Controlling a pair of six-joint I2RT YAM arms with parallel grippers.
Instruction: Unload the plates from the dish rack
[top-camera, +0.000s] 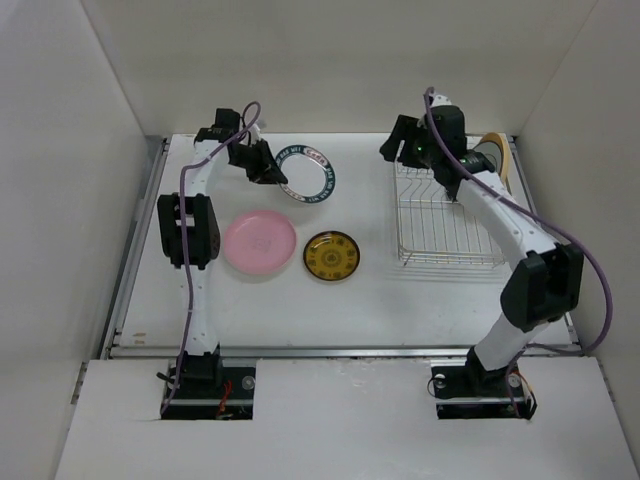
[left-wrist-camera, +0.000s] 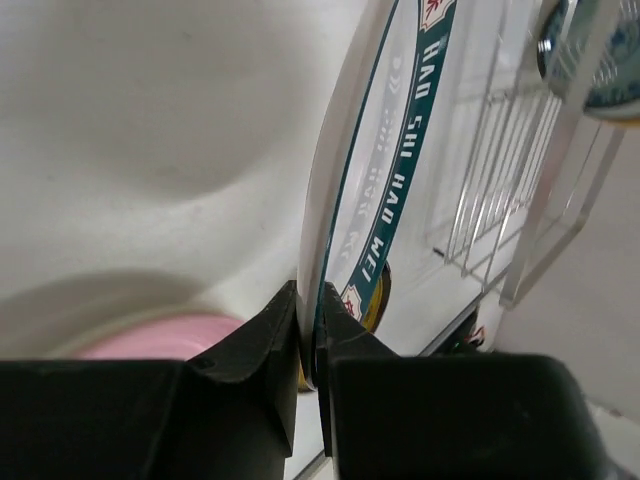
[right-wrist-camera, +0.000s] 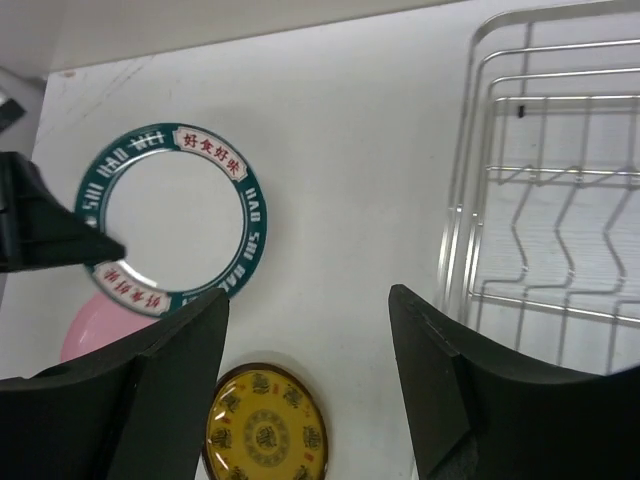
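Note:
My left gripper (top-camera: 266, 166) is shut on the left rim of a white plate with a teal lettered rim (top-camera: 306, 172), at the back middle of the table. The left wrist view shows the pads (left-wrist-camera: 283, 325) pinching that plate (left-wrist-camera: 385, 160) edge-on. A pink plate (top-camera: 259, 243) and a smaller gold-patterned plate (top-camera: 332, 257) lie flat in front of it. The silver wire dish rack (top-camera: 445, 215) stands at the right. A cream-edged plate (top-camera: 497, 150) stands at its far right end. My right gripper (right-wrist-camera: 310, 335) is open and empty, above the table just left of the rack (right-wrist-camera: 560, 190).
White walls close in the table on the left, back and right. The right wrist view shows the teal-rimmed plate (right-wrist-camera: 170, 215), the gold plate (right-wrist-camera: 265, 435) and a bit of the pink plate (right-wrist-camera: 85, 330) below my right gripper. The table's front edge (top-camera: 340, 350) runs between the plates and the arm bases.

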